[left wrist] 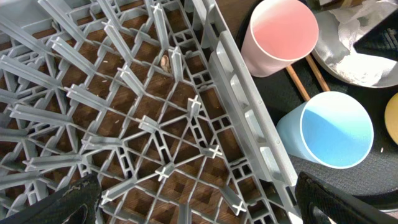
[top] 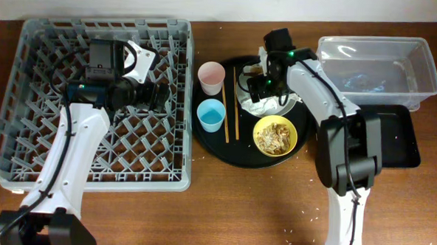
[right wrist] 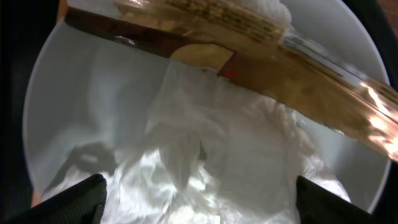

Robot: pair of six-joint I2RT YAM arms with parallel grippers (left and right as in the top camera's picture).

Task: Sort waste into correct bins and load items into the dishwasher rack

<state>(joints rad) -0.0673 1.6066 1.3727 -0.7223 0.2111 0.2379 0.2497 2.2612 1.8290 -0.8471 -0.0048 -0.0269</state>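
The grey rack fills the left of the table. My left gripper is open and empty over the rack's right edge, next to the pink cup and the light blue cup. My right gripper is open just above the crumpled white napkin on the pale plate. The brown-gold wrapper lies across the plate's far side. The chopsticks lie on the round black tray. The yellow bowl holds food scraps and rice.
The clear tub stands at the back right, with the shallow black tray in front of it. The wooden table is bare near the front edge.
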